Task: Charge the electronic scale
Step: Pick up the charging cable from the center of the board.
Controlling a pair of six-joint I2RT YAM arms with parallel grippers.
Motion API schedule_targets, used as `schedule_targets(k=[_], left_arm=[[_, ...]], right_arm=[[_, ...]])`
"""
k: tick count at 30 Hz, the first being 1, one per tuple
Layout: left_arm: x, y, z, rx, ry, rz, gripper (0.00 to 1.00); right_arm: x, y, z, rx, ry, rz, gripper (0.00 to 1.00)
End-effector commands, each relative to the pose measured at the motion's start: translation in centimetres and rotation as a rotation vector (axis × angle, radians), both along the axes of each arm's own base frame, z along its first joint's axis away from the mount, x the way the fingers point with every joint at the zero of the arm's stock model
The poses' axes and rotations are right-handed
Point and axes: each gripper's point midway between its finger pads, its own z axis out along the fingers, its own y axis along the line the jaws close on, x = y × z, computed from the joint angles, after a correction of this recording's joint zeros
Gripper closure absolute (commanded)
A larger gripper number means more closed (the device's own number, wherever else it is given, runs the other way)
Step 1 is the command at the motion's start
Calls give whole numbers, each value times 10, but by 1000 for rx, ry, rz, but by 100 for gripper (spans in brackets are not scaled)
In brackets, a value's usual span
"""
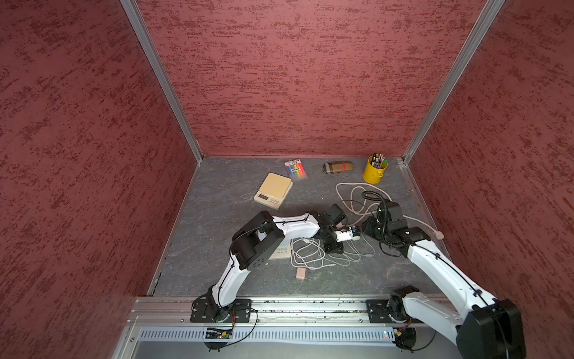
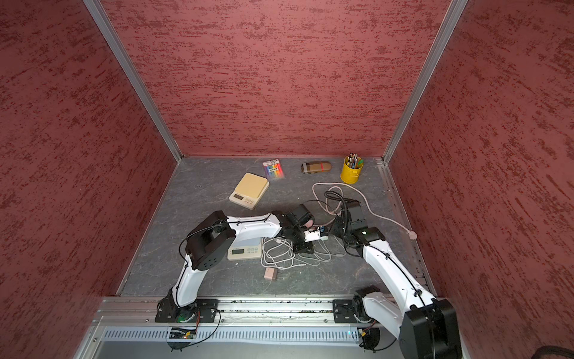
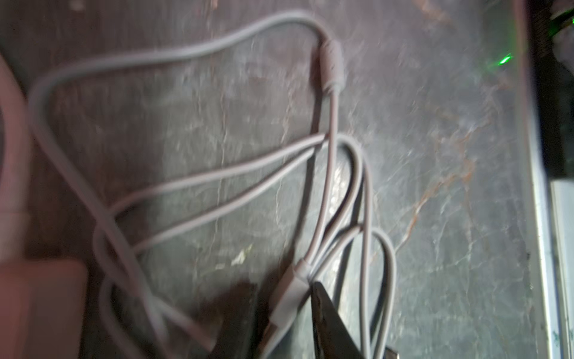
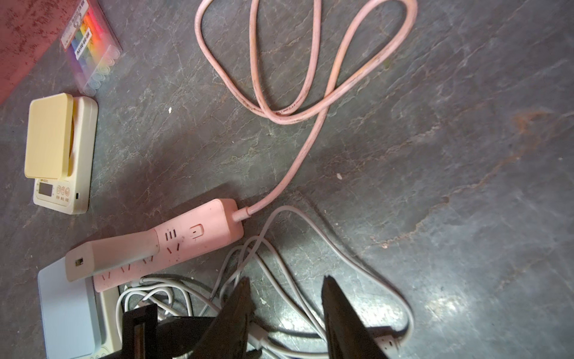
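A pale-topped electronic scale point(image 2: 244, 250) lies on the grey, stone-patterned table point(image 1: 211, 223), partly under the left arm's forearm, with its display panel toward the near rail. Just beside it sprawls a tangle of white charging cable point(image 3: 330, 62). The left gripper point(image 3: 278, 292), wrist bent down over that tangle, is part open low over the cable's moulded junction piece point(image 3: 295, 279), which sits between its dark fingers in the blurred left wrist view. Close by, the right gripper point(image 4: 285, 279) hangs released over the same loops, its jaws apart with nothing between them. The left arm rises from its base to a high elbow, then runs across toward the table's centre. The right arm stretches long from its base toward the same spot. A pink power strip point(image 4: 214, 227) lies beside the cables, its pink cord point(image 4: 281, 116) looping toward the back. A pink wall charger point(image 1: 300, 273) lies apart, nearer the rail. Farther back sit a beige-topped electronic scale point(image 1: 273, 189), a pack of coloured highlighters point(image 1: 295, 169), a closed plaid case point(image 1: 338, 167) and a yellow pail point(image 1: 372, 175) holding pencils point(image 1: 378, 159).
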Motion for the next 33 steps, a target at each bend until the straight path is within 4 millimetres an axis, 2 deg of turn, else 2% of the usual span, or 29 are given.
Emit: schedule_targets(k=[1,4,6,9,15,18,20,23,27,33], left_arm=[[0,5,-18,51,-8,-14,69],[-2,5,-20,54,-4,-25,74],[-3,3,-15,34,-2,-27,78],[-3,1,2,-23,11,-10,86],[2,-1,41,-153,46,36,100],[7,2,59,-203,30,60,100],[14,6,70,-219,4,89,100],[30,16,89,-233,-69,164,100],[48,33,107,-235,-206,261,100],[66,57,128,-230,-379,399,100]], right_arm=[[5,4,10,58,-45,-21,59],[4,3,12,63,-49,-34,59],[5,2,16,70,-61,-44,59],[8,2,29,96,-100,-68,59],[12,-3,72,186,-231,-159,60],[10,-4,89,249,-269,-204,60],[6,-1,93,312,-270,-228,61],[2,16,94,479,-255,-223,63],[-1,50,83,715,-193,-159,63],[2,81,91,710,-162,-96,60]])
